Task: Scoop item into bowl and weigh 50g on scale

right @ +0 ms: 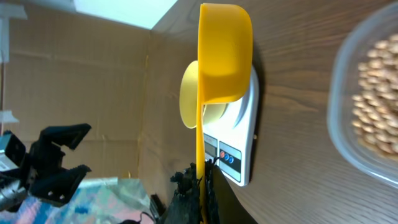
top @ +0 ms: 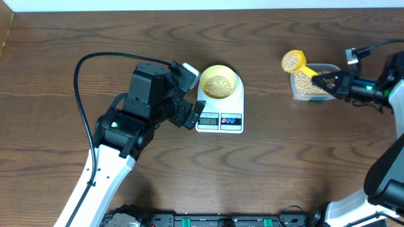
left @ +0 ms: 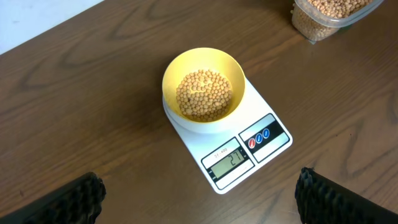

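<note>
Beans (left: 203, 94) in bowl (left: 202, 59) on scale (left: 252, 118), tub (top: 297, 94) rightward.

Bowl (left: 186, 62) of beans (left: 204, 94) sits on scale (left: 194, 138) (display (left: 227, 163) digits legible). Clear bean-filled tub (left: 306, 22) at top right, well apart.

Scale (top: 219, 108) display (top: 209, 120) digits too small overhead; clear tub (right: 367, 106) blurry, partly beyond the right edge.

- The setting was a robotics laboratory workbench.
- A left arm (top: 120, 145) and a right arm (top: 385, 170), both white and black, reached in from the near edge of a wood-grain table (top: 265, 170).
- A black cable (top: 79, 88) looped exposed above the table on the left.
- Plain cardboard panels (right: 87, 81) screened the area beyond the table's left end.
- A digital scale (top: 219, 120) stood on the table.
</note>
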### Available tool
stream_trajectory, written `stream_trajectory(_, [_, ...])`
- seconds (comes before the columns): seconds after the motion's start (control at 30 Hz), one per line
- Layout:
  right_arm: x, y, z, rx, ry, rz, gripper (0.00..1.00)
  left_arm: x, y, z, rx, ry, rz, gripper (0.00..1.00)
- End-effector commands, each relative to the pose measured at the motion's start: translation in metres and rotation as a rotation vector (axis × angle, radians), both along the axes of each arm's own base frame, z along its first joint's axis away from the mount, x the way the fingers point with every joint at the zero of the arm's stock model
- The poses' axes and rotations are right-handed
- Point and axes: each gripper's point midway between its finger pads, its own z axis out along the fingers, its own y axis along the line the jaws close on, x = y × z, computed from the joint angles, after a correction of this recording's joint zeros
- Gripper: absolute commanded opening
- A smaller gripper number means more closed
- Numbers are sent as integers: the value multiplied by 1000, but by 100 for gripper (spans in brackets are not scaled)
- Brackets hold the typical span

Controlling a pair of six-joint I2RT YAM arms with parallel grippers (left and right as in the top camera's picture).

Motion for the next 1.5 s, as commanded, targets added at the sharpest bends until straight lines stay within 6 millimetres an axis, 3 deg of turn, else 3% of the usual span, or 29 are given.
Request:
stream_trajectory(0.0, [2, 21, 6, 46, -7, 44, 1, -1, 0, -3, -3, 9, -10, 100])
stream_trajectory(0.3, [10, 61, 10, 47, -28, 126, 1, -1, 0, -3, -4, 9, -10, 100])
stream_trajectory(0.8, [5, 115, 13, 41, -75, 261, 1, -1, 0, -3, -3, 9, -10, 100])
stream_trajectory(1.47, [7, 155, -2, -109, -174, 346, 1, -1, 0, -3, -3, 9, -10, 100])
